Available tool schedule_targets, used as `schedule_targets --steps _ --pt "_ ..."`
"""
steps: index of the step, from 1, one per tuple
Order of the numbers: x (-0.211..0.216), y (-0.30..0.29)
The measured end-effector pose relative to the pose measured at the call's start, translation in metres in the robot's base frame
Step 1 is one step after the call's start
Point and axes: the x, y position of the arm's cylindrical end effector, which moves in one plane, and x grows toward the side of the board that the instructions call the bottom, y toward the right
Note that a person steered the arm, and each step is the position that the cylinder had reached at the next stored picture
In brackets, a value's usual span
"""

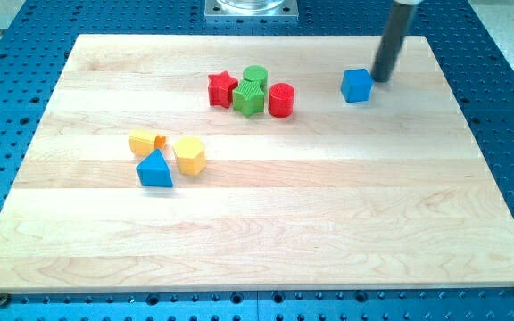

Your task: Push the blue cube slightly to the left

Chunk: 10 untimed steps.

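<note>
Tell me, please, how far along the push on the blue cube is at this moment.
Done: my tip sits just off the view's right of the blue cube, lined up for a leftward push. In hand: closing onto its right face; contact cannot be confirmed. Left: the nudge itself, toward the red cylinder, which stands well clear.

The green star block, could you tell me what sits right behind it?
A green cylinder sits behind the green star, touching it; its lower part is hidden. My tip is off right, beside the blue cube.
</note>
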Motion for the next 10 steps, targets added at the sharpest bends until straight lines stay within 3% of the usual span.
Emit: schedule_targets --steps 1,4,5,7,10 --pt "0.015 -0.046" --pt "-0.01 0.131" --pt "-0.009 0.09" --pt "0.035 0.03" --pt "0.035 0.039"
